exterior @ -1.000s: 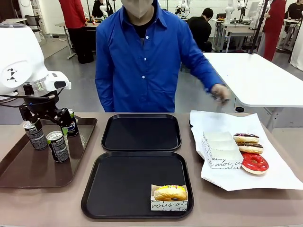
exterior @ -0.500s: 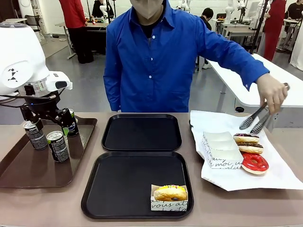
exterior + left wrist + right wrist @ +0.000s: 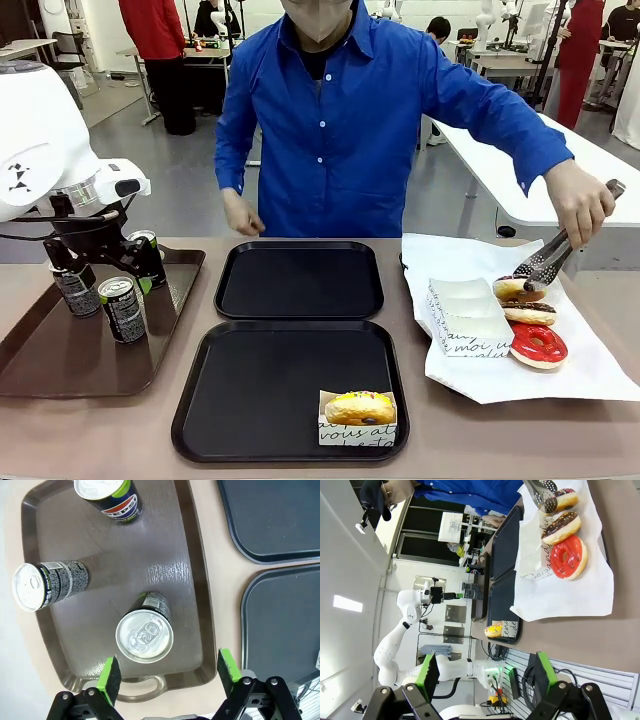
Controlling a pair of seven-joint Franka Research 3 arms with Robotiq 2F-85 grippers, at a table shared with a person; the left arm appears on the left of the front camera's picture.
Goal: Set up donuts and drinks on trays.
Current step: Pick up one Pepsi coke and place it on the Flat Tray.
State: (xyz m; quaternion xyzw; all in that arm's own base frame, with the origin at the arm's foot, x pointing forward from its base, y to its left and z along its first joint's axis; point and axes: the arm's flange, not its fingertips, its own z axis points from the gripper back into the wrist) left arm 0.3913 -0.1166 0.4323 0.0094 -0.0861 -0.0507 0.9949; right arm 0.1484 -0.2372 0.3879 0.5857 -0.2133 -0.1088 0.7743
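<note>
My left gripper (image 3: 100, 268) hangs open over the brown tray (image 3: 40, 365), above three drinks (image 3: 122, 308) (image 3: 78, 290) (image 3: 150, 255). In the left wrist view the gripper (image 3: 168, 672) stands just above and short of the nearest can (image 3: 144, 635), touching nothing. Two black trays lie mid-table: the far one (image 3: 298, 305) is bare, and the near one (image 3: 250, 400) carries a yellow-iced donut (image 3: 360, 408) in a paper sleeve. Chocolate donuts (image 3: 528, 312) and a red donut (image 3: 538, 344) lie on white paper. My right gripper (image 3: 485, 672) is open and holds nothing.
The person's hand holds tongs (image 3: 545, 265) down on the far chocolate donut (image 3: 512, 290); the other hand (image 3: 240, 215) rests at the table's far edge. A stack of paper sleeves (image 3: 468, 315) lies beside the donuts on the white paper (image 3: 590, 375).
The person's hand has brought the tongs down onto the far chocolate donut, and the other hand has come to the table edge. My left arm has barely shifted.
</note>
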